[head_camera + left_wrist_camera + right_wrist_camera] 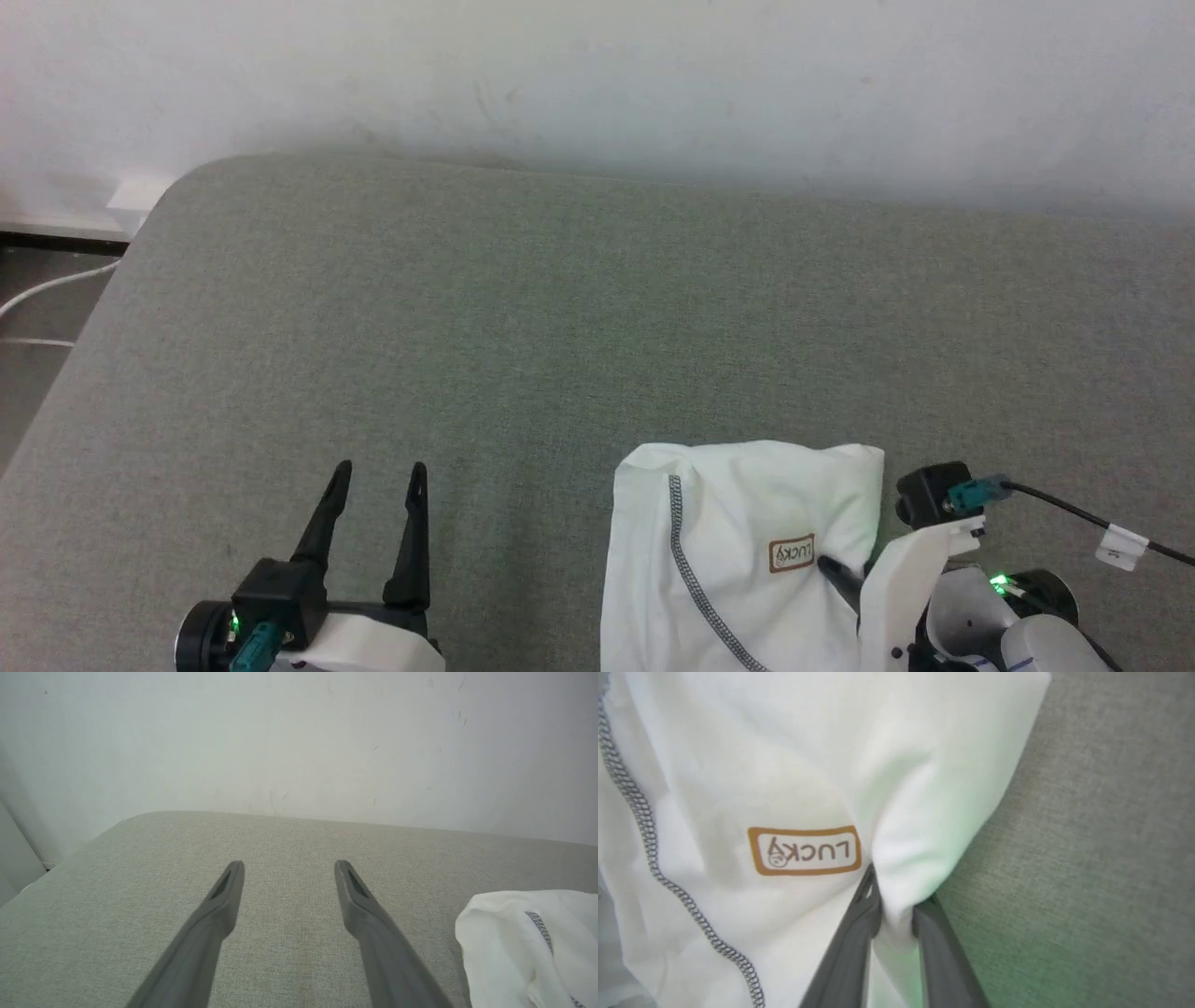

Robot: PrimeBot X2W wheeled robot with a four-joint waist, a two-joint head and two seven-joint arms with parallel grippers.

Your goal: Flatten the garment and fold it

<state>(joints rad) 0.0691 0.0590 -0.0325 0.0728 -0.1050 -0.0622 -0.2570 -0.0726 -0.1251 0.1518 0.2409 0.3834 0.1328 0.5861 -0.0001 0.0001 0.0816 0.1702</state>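
A large white thin-fabric shirt point(747, 560) lies bunched at the near right of the grey-green fabric-covered desk point(523, 327), running off the bottom edge of the head view. A line of dark grey zigzag stitching point(686, 560) runs down its left part, and a small tan-bordered label point(792, 553) reading LUCKY sits near its right side. The right claw point(896, 900) is pressed in on a raised fold of the shirt just right of the label, its two dark fingers pinching the white cloth between them; a green glow from the wrist tints the fabric there. A black cable with a white tag point(1111, 546) trails off to the right from this arm. The left claw point(381, 471) hovers well apart to the left over bare desk, its fingers spread wide with nothing between them. Behind the desk rises a scuffed white wall point(597, 75), and a thin white cord point(47, 289) lies on the dark floor past the desk's rounded left corner.
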